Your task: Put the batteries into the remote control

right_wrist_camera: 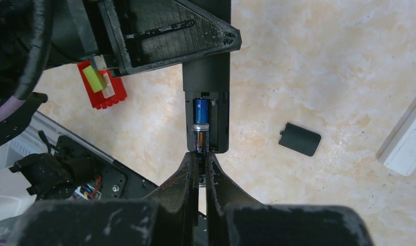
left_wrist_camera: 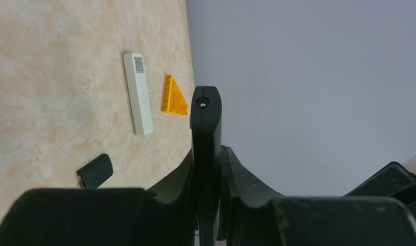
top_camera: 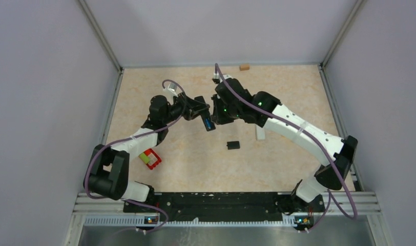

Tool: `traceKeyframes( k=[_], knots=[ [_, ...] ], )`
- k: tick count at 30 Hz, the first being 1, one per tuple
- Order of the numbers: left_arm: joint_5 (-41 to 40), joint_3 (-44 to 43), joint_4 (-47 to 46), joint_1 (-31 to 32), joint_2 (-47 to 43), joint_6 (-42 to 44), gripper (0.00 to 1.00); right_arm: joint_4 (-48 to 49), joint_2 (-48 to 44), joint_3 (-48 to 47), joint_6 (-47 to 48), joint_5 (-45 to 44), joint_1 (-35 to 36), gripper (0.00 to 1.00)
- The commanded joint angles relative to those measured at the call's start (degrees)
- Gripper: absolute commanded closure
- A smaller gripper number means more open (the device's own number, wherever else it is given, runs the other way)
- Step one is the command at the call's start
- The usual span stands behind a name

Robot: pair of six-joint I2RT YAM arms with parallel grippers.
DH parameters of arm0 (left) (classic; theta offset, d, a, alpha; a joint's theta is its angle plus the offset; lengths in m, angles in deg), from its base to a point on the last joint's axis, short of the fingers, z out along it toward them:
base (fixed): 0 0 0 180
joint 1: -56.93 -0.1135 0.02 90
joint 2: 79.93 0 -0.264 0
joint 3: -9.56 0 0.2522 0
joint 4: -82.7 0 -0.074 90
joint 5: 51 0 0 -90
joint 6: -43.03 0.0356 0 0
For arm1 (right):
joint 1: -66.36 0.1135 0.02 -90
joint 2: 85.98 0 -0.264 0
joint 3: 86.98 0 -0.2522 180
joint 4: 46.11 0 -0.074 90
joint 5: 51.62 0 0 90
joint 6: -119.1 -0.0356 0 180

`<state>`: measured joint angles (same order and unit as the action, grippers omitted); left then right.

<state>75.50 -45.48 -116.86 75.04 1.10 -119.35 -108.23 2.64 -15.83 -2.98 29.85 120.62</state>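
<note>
A battery lies in the open compartment of a black remote control (right_wrist_camera: 206, 77). A blue battery (right_wrist_camera: 201, 110) sits farther in, and a dark battery (right_wrist_camera: 201, 139) with orange markings is held partly over it, nearest the right end effector (right_wrist_camera: 200, 160). That end effector's fingers (right_wrist_camera: 188, 171) are pressed together with barely a slit between them, their tips around the dark battery. The left end effector (left_wrist_camera: 208, 154) is clamped narrow on the remote control's two sides, gripping the end away from the compartment and holding it above the tabletop (right_wrist_camera: 324, 61). Seen from overhead, the two end effectors meet tip to tip across the remote control. To the right of the right end effector's fingers, a small flat black cover (right_wrist_camera: 299, 138) lies on the tabletop, and a white bar (right_wrist_camera: 406, 146) lies farther right. To their left, beyond the left end effector, sits a red block (right_wrist_camera: 101, 84) carrying a yellow-green piece (right_wrist_camera: 93, 78). Ahead of the left end effector's tips, an orange wedge (left_wrist_camera: 173, 96) lies just beside the white bar.
</note>
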Motion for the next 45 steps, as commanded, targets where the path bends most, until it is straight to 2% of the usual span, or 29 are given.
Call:
traceKeyframes(
  k=[1, 13, 17, 20, 25, 29, 32, 36, 38, 45],
  knots=[
    [-2.94, 1.02, -8.83, 0.08, 0.21, -4.18, 1.00, -4.65, 2.40, -3.69, -0.85, -0.35, 0.15, 1.00],
    [-1.08, 1.95, -12.11, -0.01, 1.49, -5.92, 1.00, -3.86, 6.60, -4.97, -1.40, -1.52, 0.18, 1.00],
    [-0.84, 2.31, -13.35, 0.00, 1.67, -6.89, 1.00, -4.17, 7.40, -5.26, -1.47, -1.59, 0.14, 0.95],
    [-0.73, 2.49, -13.94, 0.00, 1.91, -7.39, 1.00, -4.25, 7.79, -5.36, -1.71, -1.89, 0.21, 0.87],
    [-0.91, 2.57, -13.68, -0.24, 2.25, -7.32, 1.00, -2.93, 5.94, -4.76, -3.12, -2.33, 0.09, 0.67],
    [-0.98, 2.58, -13.77, -0.44, 2.78, -7.87, 1.00, 0.15, 2.72, -2.41, -4.55, -1.72, -0.20, 0.56],
    [-0.95, 2.53, -14.14, -0.53, 3.14, -9.27, 1.00, 5.56, -1.44, 2.57, -6.24, -0.73, -0.96, 0.46],
    [-0.18, 2.13, -14.58, -0.62, 3.77, -14.84, 1.00, 15.66, -9.83, 12.67, -9.77, -0.65, -2.03, 0.26],
    [0.99, 1.79, -15.02, -0.62, 4.07, -19.57, 1.00, 21.63, -14.39, 18.50, -12.32, -1.22, -2.41, 0.22],
    [3.31, 0.90, -14.62, -0.62, 1.97, -33.19, 1.00, 38.56, -26.80, 33.15, -20.74, -3.20, -2.75, 0.18]
  ],
)
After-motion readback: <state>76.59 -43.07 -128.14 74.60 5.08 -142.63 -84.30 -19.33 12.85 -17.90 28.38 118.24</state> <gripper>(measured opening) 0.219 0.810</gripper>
